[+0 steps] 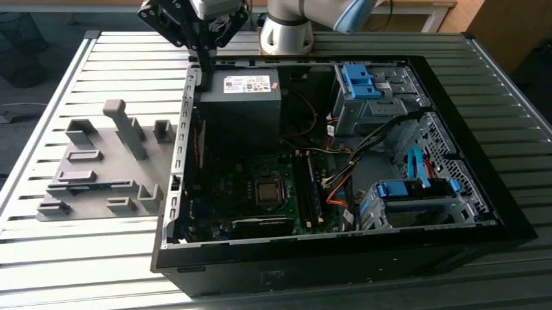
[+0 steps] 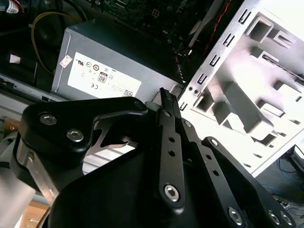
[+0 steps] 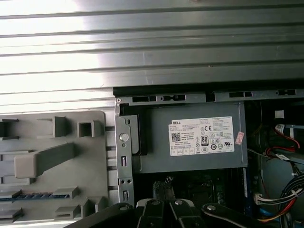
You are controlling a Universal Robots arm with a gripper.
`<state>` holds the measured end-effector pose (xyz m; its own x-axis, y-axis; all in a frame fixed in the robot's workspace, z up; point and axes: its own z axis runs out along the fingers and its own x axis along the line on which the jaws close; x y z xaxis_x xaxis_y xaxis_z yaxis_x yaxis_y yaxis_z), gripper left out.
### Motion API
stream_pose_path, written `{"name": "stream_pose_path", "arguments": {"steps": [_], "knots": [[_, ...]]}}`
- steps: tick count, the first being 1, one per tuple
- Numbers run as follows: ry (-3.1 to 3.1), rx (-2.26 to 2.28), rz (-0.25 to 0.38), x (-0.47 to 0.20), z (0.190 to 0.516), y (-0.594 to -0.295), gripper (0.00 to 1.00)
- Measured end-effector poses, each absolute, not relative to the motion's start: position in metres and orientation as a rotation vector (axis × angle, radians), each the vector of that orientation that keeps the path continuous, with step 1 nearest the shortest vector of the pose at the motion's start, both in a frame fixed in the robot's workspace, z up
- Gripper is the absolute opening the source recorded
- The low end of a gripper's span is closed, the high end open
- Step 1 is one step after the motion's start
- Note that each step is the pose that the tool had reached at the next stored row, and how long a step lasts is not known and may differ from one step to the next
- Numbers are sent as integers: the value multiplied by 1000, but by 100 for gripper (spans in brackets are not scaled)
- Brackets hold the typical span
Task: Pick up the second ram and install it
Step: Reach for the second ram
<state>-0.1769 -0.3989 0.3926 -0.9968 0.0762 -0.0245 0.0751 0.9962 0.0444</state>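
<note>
Exterior view. Black open-sided computer case lies flat on the ribbed metal worktop. A flat grey plastic fixture plate with raised blocks sits just beside the case, at 9 o'clock from it.

Black two-fingered pincer hangs point-down at 11 o'clock of the case, over its perforated metal rim. It is just beside the grey box-shaped power supply with the white label. In the second wrist view the fingers run together to one thin tip. Pincer narrow, nothing seen between the fingers. Tip is close above the rim; whether it touches cannot be told.

The second ram, a long thin dark stick, stands on edge in the long low slot of the fixture plate. It is at 7 o'clock from the tall grey upright block. In the first wrist view the stick shows as a dark strip with blue flecks along that slot. It is well apart from the pincer, at 7 o'clock from it in the exterior view.

Green motherboard lies on the case floor at 6 o'clock from the power supply. Long black plastic slots run along its 3 o'clock side.
</note>
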Motion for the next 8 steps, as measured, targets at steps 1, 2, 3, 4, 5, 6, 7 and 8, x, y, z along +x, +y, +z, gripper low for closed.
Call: {"name": "stream_pose_path", "arguments": {"steps": [1,2,3,4,5,6,7,8], "knots": [[3113,118,68,-178,393,-399,11],[3113,118,68,-178,393,-399,11],[3112,118,68,-179,393,-399,11],[3112,118,68,-180,393,-399,11],[3112,118,68,-181,393,-399,11],[3112,118,68,-182,393,-399,11],[3112,118,68,-183,393,-399,11],[3112,118,68,-183,393,-399,11]]}}
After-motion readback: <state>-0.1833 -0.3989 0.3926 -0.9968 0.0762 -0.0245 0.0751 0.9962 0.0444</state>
